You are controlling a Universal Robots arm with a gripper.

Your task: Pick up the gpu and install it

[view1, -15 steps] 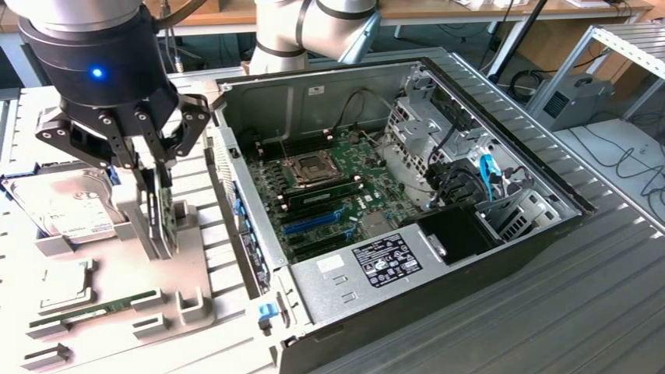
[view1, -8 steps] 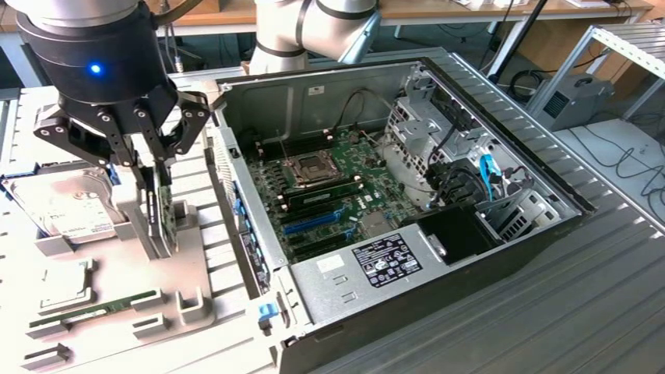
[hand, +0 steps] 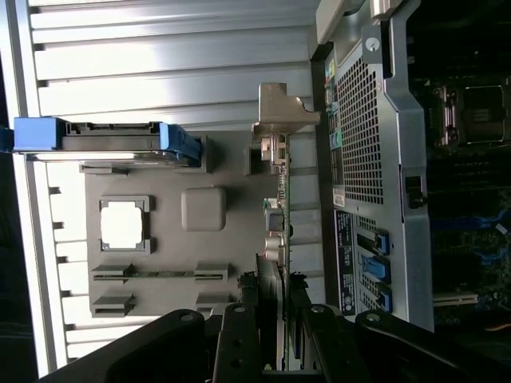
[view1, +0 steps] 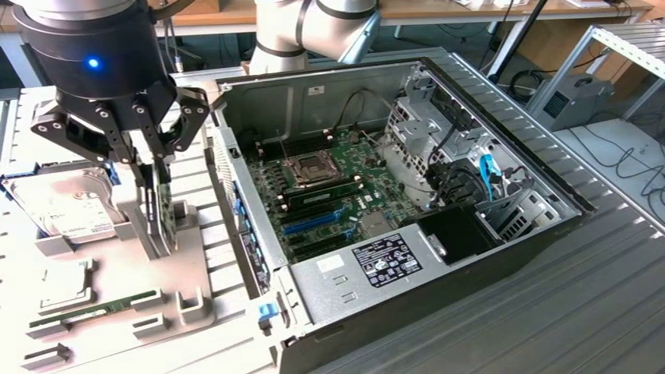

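Observation:
The gpu (view1: 158, 209) stands on edge in a slot of the grey parts holder (view1: 198, 269), beside the open computer case (view1: 468, 257). My gripper (view1: 154, 167) comes down from above with its black fingers on both faces of the card's upper edge, shut on it. In the wrist view the gpu (hand: 281, 239) runs edge-on away from the gripper (hand: 275, 335), its silvery bracket (hand: 281, 112) at the far end and the black fan side against one finger (hand: 239, 339). The card's lower edge still sits in the holder.
A silver hard drive (view1: 68, 204) in a blue frame, a processor (view1: 65, 284) and a green memory stick (view1: 93, 309) also rest on the holder. The case's motherboard (view1: 332, 183) lies exposed, with blue slots (view1: 311, 224) near the wall closest to the holder.

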